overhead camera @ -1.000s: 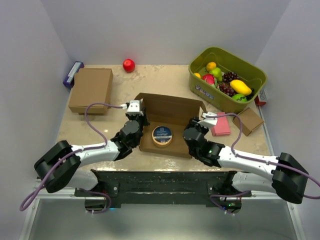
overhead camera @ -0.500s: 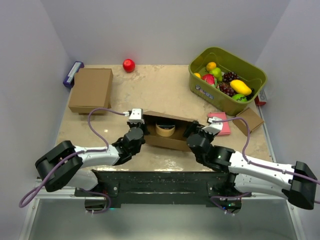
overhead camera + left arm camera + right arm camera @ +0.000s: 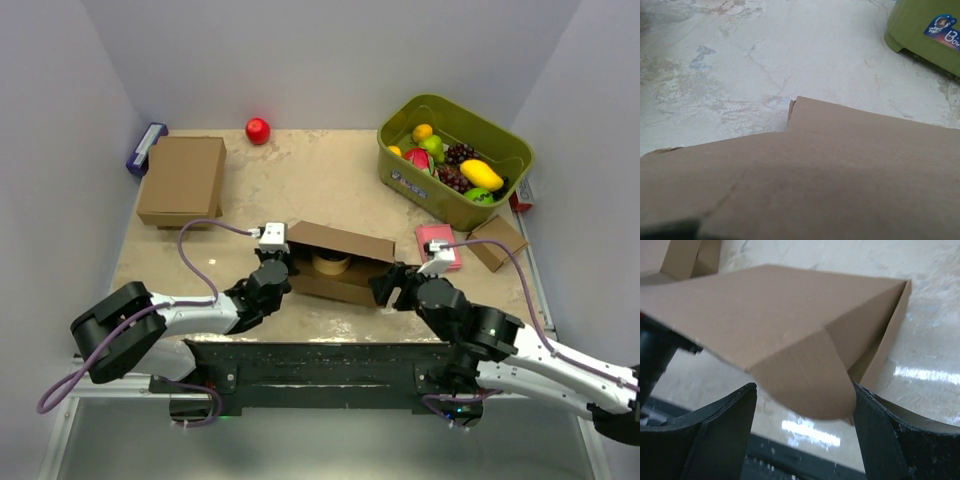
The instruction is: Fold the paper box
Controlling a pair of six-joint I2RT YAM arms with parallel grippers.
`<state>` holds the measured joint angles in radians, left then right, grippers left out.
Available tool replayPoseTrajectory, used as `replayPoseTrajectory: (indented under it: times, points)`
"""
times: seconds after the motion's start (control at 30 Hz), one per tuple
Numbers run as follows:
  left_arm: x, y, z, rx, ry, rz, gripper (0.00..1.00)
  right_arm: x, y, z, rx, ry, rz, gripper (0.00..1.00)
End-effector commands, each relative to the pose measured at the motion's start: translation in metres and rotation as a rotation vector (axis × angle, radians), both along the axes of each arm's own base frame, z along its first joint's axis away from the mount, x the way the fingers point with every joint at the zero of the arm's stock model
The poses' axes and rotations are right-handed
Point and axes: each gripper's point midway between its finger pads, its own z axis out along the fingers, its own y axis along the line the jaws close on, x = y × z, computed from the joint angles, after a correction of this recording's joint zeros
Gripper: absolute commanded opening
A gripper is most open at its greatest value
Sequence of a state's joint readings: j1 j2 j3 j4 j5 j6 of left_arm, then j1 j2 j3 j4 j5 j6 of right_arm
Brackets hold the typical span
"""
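Observation:
The paper box lies at the table's near middle, its lid tilted low over the tray. A roll of tape shows in the gap under the lid. My left gripper is at the box's left end. In the left wrist view brown cardboard covers the jaws, so their state is hidden. My right gripper is at the box's right end. In the right wrist view it is open, its fingers wide apart on either side of the box's rounded side tab.
A closed brown box lies back left, beside a purple item. A red ball is at the back. A green bin of fruit stands back right, also in the left wrist view. A pink pad and a small cardboard cube lie right.
The lid has swung from open and upright to low over the tray. The right arm has drawn back toward the near right. The left gripper stays at the box's left end.

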<state>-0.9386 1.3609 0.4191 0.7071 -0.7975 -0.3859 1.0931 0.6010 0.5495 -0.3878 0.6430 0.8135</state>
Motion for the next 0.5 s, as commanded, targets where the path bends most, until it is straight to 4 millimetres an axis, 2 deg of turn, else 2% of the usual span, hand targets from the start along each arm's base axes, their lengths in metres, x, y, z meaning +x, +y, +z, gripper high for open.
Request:
replayPoseTrajectory:
  times: [0.0, 0.13, 0.3, 0.33, 0.37, 0.43, 0.47]
  points:
    - [-0.015, 0.02, -0.047, 0.143, 0.115, 0.018, 0.0, -0.042, -0.003, 0.012, 0.034, 0.082, 0.198, 0.78]
    - [-0.019, 0.02, -0.057, 0.15, 0.14, 0.0, 0.0, -0.06, -0.02, 0.036, 0.084, 0.088, 0.234, 0.72]
    - [-0.025, 0.015, -0.062, 0.155, 0.148, -0.042, 0.0, -0.066, -0.039, 0.092, 0.176, 0.019, 0.223, 0.69]
    - [-0.026, 0.016, -0.063, 0.162, 0.148, -0.048, 0.0, -0.064, -0.037, 0.098, 0.184, 0.012, 0.216, 0.69]
    - [-0.027, 0.016, -0.064, 0.168, 0.151, -0.051, 0.0, -0.061, -0.031, 0.113, 0.222, -0.02, 0.22, 0.68]
    - [-0.03, 0.016, -0.066, 0.174, 0.152, -0.063, 0.0, -0.054, -0.019, 0.121, 0.237, -0.041, 0.222, 0.68]
    - [-0.031, 0.017, -0.067, 0.176, 0.154, -0.066, 0.0, -0.046, -0.004, 0.124, 0.239, -0.062, 0.229, 0.68]
